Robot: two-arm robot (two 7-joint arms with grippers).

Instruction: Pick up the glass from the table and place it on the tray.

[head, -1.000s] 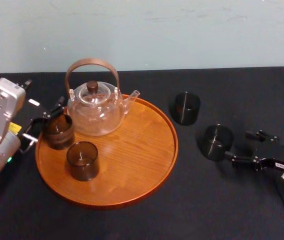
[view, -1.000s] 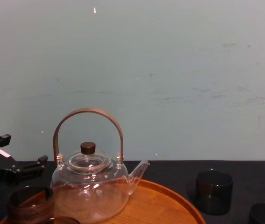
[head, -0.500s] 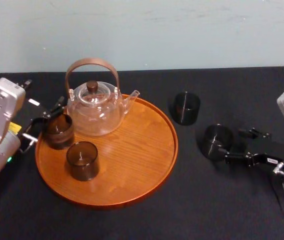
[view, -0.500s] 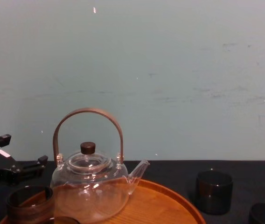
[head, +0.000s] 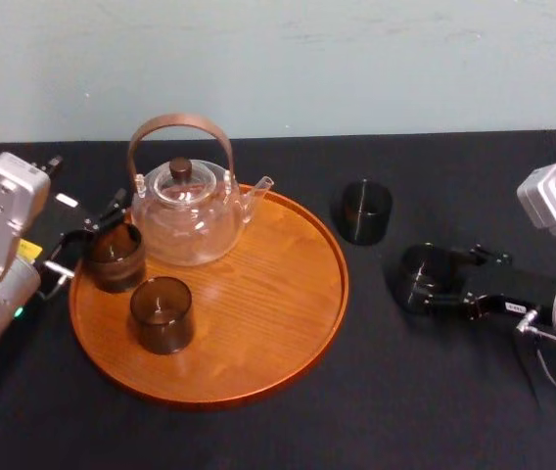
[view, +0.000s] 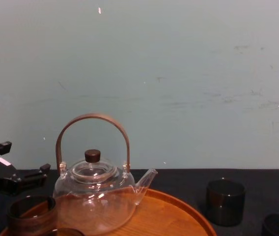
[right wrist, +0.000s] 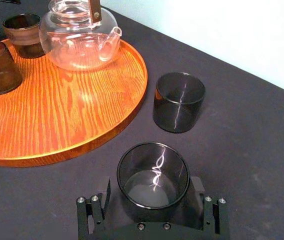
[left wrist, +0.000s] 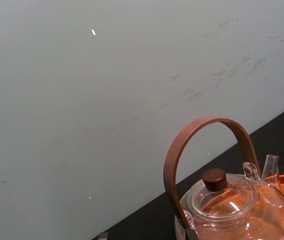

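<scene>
I have the tray (head: 288, 333) on the table (head: 405, 411). The teapot (head: 185, 215) sits at the tray's rear left. The rim glass (head: 114, 257) stands by the tray's left rim, just before the teapot; the front glass (head: 162, 313) is nearer me, just right of it. My left gripper (head: 87, 235) is at the tray's left rim, fingers spread, beside the rim glass. Right of the tray, on the table, the far glass (head: 364, 211) stands near its rear right rim. The near glass (head: 420, 274) is farther right, between the parted fingers of my right gripper (head: 449, 279).
</scene>
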